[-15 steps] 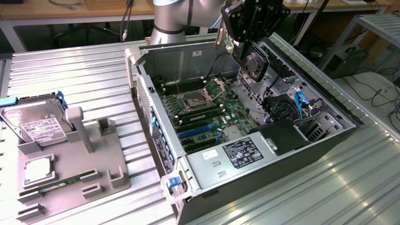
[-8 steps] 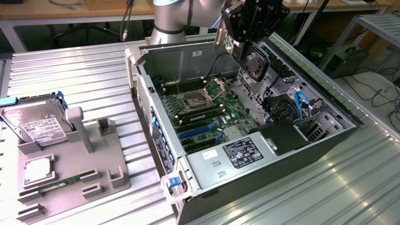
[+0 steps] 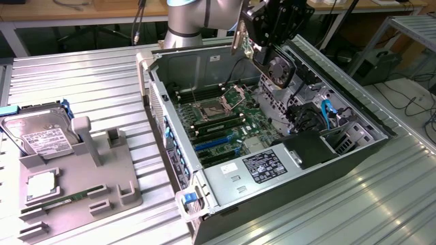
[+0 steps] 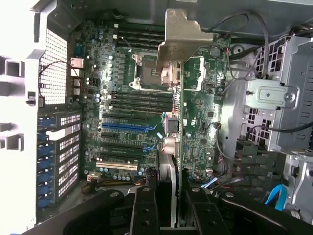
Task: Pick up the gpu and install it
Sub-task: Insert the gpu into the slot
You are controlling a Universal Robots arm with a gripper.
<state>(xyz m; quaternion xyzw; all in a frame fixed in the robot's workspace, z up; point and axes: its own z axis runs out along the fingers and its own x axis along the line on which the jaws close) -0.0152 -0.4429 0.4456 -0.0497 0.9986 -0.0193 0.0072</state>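
The gpu hangs above the open computer case, over its far end, with a dark fan face showing and a green edge toward the arm. My gripper is shut on it from above. In the wrist view the gpu appears edge-on, running from between my fingers out to its silver bracket. Below it lies the green motherboard with its blue expansion slots. The card is clear of the board and touches no slot.
A grey holder tray lies at the exterior view's left with a silver hard drive and a narrow memory stick. Inside the case sit a power supply, drive cage and blue cables.
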